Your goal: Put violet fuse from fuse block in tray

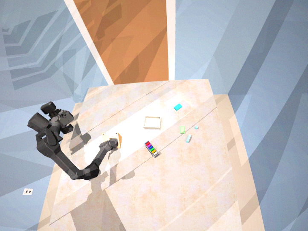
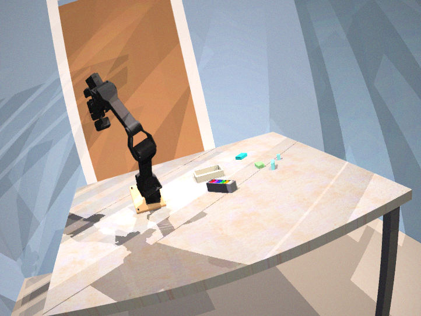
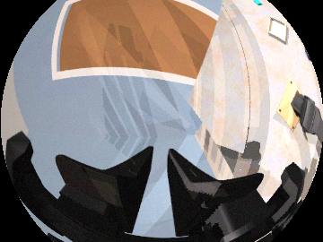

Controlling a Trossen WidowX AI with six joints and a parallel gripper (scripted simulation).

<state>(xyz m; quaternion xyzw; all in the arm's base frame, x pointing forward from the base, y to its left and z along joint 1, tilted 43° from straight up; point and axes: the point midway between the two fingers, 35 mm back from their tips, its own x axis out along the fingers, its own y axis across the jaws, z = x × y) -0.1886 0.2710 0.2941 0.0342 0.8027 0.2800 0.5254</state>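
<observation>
hovering off the table's far corner with my black claw (image 3: 157, 182) nearly shut on nothing, i judge nothing done: the violet fuse (image 1: 150, 146) sits in the dark fuse block (image 2: 221, 186), the cream tray (image 1: 152, 122) awaits it.

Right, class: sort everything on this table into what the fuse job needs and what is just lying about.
Needed for the job:
violet fuse
fuse block
tray
claw, shut on nothing, far from the block

Just lying about:
cyan block
green block
pale teal cylinder
small teal cube
</observation>
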